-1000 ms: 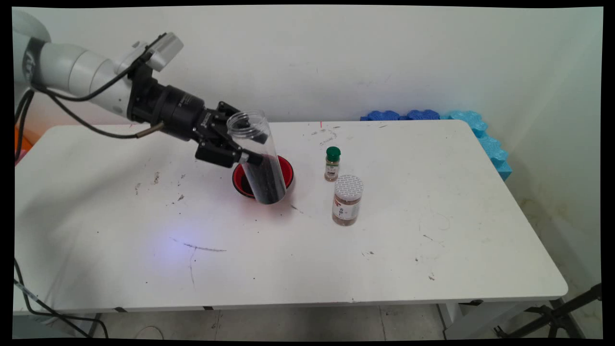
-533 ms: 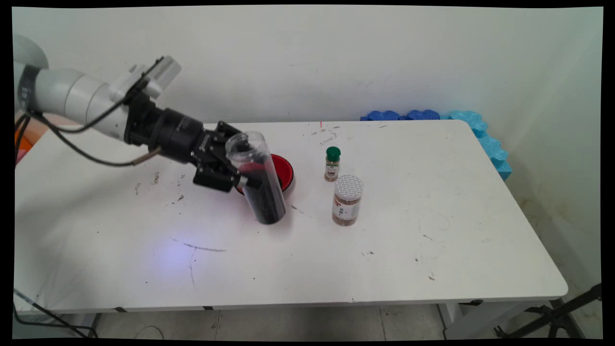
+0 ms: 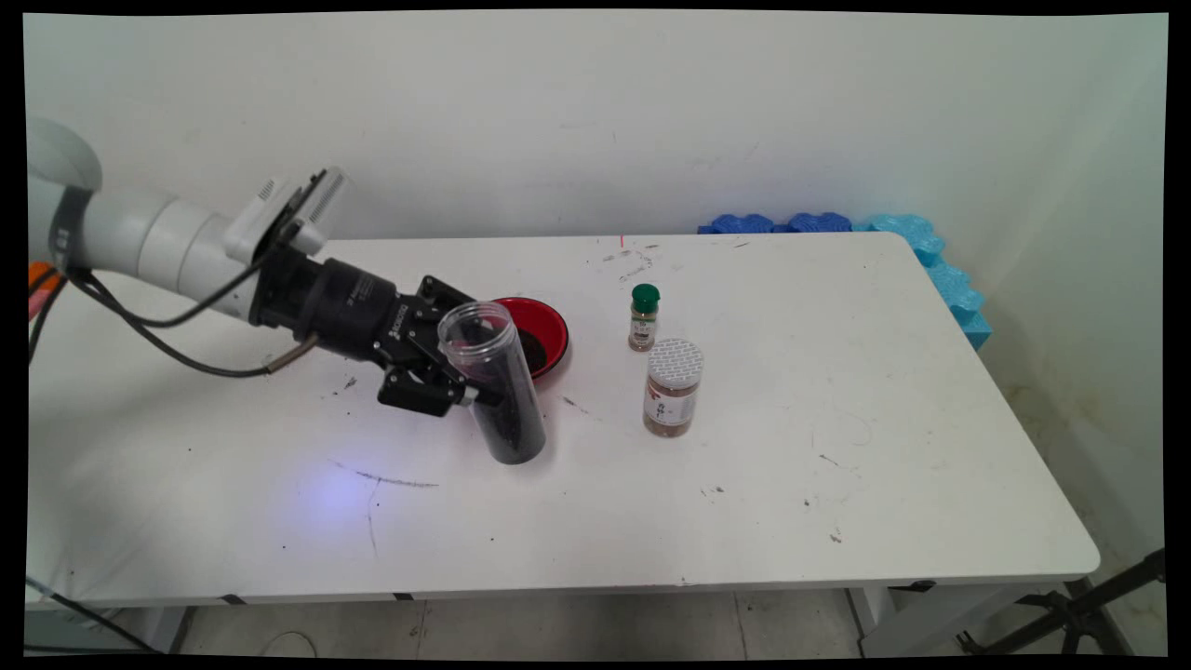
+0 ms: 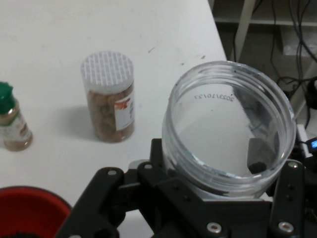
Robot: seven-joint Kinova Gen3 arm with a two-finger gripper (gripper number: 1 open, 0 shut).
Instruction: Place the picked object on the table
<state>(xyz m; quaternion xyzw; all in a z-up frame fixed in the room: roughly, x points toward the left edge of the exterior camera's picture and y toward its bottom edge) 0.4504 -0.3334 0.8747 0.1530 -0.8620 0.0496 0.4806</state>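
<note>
Near the bench's [image 3: 763, 521] left-centre, the jaws [image 3: 462, 372] are clamped on an open clear jar [image 3: 493, 381] of dark grains, tilted, its base still a little above the bench beside the red bowl [image 3: 535, 335], spice bottles [image 3: 643, 318] well apart.

One open jar [image 3: 493, 381], two lidded spice jars [image 3: 672, 387], one red bowl [image 3: 538, 335].

Clear smooth plastic jar [image 3: 493, 381], glossy red bowl [image 3: 540, 333], matt scuffed white table [image 3: 791, 465], ribbed white lid [image 4: 107, 71]
</note>
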